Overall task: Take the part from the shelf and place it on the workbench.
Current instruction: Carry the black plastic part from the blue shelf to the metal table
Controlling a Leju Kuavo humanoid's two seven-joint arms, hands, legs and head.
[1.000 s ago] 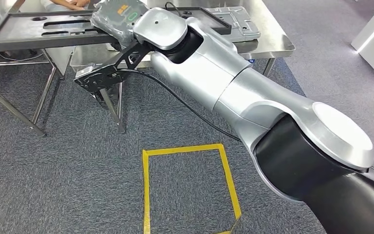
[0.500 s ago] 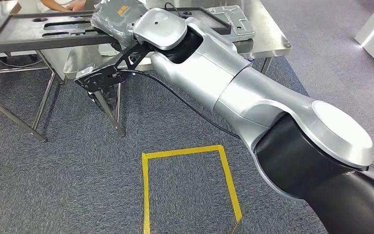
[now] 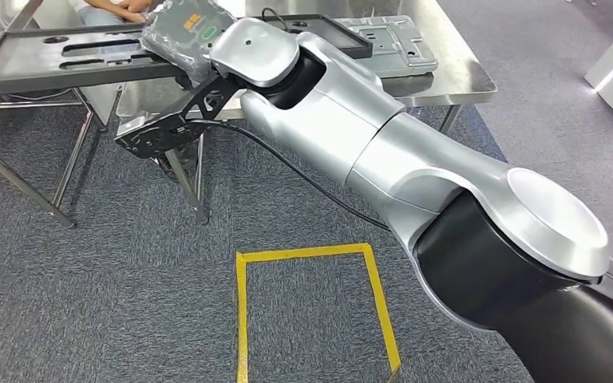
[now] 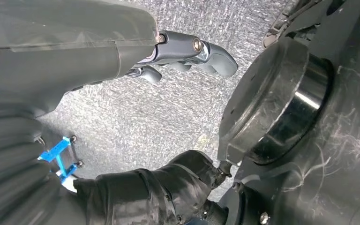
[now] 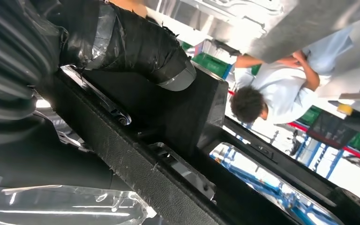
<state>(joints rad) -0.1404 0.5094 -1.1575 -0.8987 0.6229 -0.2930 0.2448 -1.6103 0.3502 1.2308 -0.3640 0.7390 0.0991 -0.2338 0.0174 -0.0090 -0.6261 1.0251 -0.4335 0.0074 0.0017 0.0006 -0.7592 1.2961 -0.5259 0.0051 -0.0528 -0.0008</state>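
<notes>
The part is a long flat black frame [image 3: 64,60] with slots, held up in front of the steel workbench [image 3: 455,76] at the far side of the head view. My right hand [image 3: 182,33], wrapped in grey plastic, grips the frame near its middle, at the end of my outstretched silver right arm. In the right wrist view a tape-wrapped thumb [image 5: 138,42] presses on the black frame [image 5: 168,126]. My left hand [image 4: 122,51] hangs over grey carpet, fingers apart, holding nothing.
A silver plate [image 3: 395,40] lies on the workbench past the frame's right end. A person in pale blue [image 5: 286,93] sits behind the bench. Slanted bench legs [image 3: 183,179] stand on the carpet. A yellow tape square [image 3: 311,255] marks the floor near me.
The whole picture has shifted slightly, so the bench sits a little further right and lower in view. My right hand keeps its hold on the frame, in about the same place.
</notes>
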